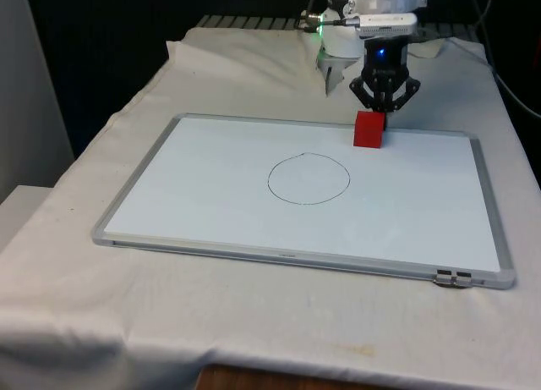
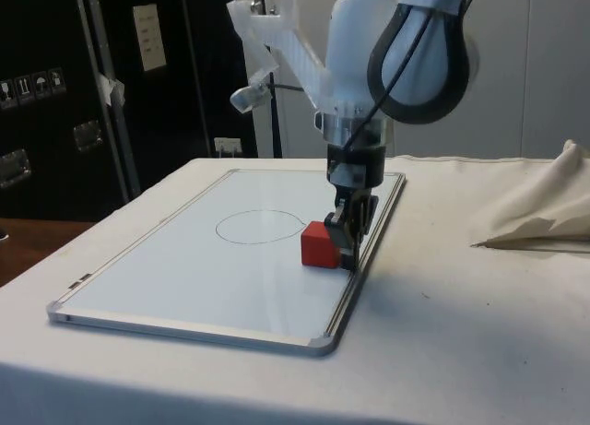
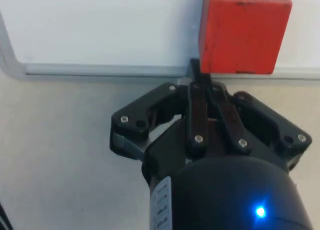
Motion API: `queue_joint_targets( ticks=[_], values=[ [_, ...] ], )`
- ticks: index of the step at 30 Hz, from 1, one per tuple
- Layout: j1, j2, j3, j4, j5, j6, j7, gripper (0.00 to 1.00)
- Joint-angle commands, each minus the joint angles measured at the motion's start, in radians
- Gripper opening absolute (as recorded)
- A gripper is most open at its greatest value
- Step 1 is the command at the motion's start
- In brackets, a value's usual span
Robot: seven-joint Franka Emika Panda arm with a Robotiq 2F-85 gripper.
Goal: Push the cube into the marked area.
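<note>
**One line matters here: claw, cube, circle**

One relation decides my next move, so here's how I read it. The small red block-shaped cube (image 1: 369, 129) sits on the white metal-framed whiteboard (image 1: 211, 166), right up against the board's far frame edge and off toward the front view's right. It's clearly outside the hand-drawn black circle (image 1: 308, 178), which is the marked area near the middle of the board, with bare board showing between the two.

My black two-finger gripper (image 3: 196, 73) is parked directly behind the cube, on the robot's side of it. In the wrist view the fingers are pressed together into a single narrow blade, pinching nothing, and the tip looks to be touching or just about touching the cube's back face, hanging roughly over the frame rail. The side view (image 2: 353, 230) agrees: the claw is low, almost at board level, snug against the cube (image 2: 320, 244).

Here's the catch, I reckon. The circle (image 2: 261, 227) doesn't lie straight ahead of the cube. It's diagonal, away from the robot and toward the front view's left. Also, in the wrist view the fingertip meets the cube (image 3: 243, 30) near one corner rather than mid-face, so a straight shove would probably spin it. I'd guess I need to angle the push.
</note>
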Motion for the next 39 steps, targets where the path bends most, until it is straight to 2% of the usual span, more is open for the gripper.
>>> queue_joint_targets(
  ticks=[1, 5, 6, 7, 8, 11, 12, 15, 20, 22, 23, 25, 31, 32, 33, 36, 39],
  values=[
    [-0.005, 0.007, 0.003, 0.004, 0.005, 0.019, -0.007, 0.0],
    [-0.005, 0.007, 0.003, 0.004, 0.005, 0.019, -0.007, 0.0],
    [-0.01, -0.001, -0.003, 0.005, -0.001, 0.014, -0.013, 0.0],
    [0.0, 0.0, 0.0, -0.001, 0.0, 0.006, -0.001, 0.0],
    [-0.012, -0.005, -0.006, 0.006, -0.003, 0.01, -0.016, 0.0],
    [-0.014, -0.013, -0.013, 0.009, -0.009, 0.002, -0.019, 0.0],
    [0.0, 0.0, 0.0, -0.001, 0.0, 0.005, -0.001, 0.0],
    [0.0, -0.003, -0.001, 0.0, 0.0, 0.004, -0.002, 0.0],
    [-0.002, -0.031, -0.027, 0.011, -0.012, -0.018, -0.012, 0.0],
    [0.001, -0.04, -0.042, 0.02, -0.016, -0.037, -0.015, 0.0],
    [0.0, -0.046, -0.033, 0.019, -0.001, -0.033, -0.022, 0.0],
    [0.002, -0.042, -0.048, 0.027, -0.018, -0.05, -0.015, 0.0],
    [0.003, -0.036, -0.051, 0.041, -0.019, -0.057, -0.017, 0.0],
    [0.0, -0.042, -0.042, 0.042, -0.004, -0.064, -0.025, 0.0],
    [0.003, -0.034, -0.05, 0.042, -0.017, -0.056, -0.018, 0.0],
    [0.002, -0.028, -0.048, 0.043, -0.012, -0.055, -0.021, 0.0],
    [0.002, -0.017, -0.058, 0.051, -0.022, -0.056, -0.021, 0.0]
  ],
)
